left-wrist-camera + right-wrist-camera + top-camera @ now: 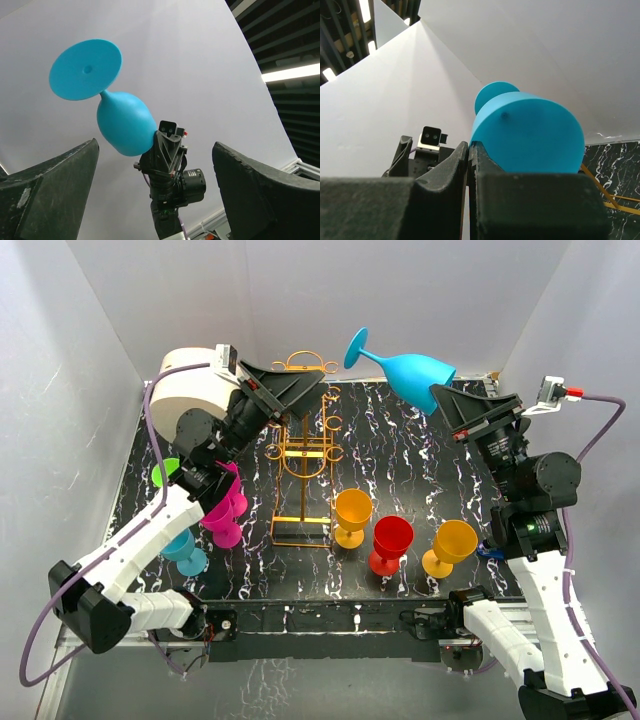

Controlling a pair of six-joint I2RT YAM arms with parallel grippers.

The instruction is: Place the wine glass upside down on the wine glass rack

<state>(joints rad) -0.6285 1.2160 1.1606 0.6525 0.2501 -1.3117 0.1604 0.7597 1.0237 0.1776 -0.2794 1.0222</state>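
Blue wine glass [405, 370] aloft, right fingers [458, 407] gripping rim

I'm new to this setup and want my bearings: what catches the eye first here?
The blue wine glass stands out, held aloft and tilted over the back right of the table by the right gripper, its foot pointing up and left. The open left gripper hovers by the top of the golden wire rack at mid-table. An orange goblet, a red goblet and a yellow goblet stand right of its base.

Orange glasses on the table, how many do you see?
2: one orange glass just right of the rack, the other right of the red glass. The left arm may hide more.
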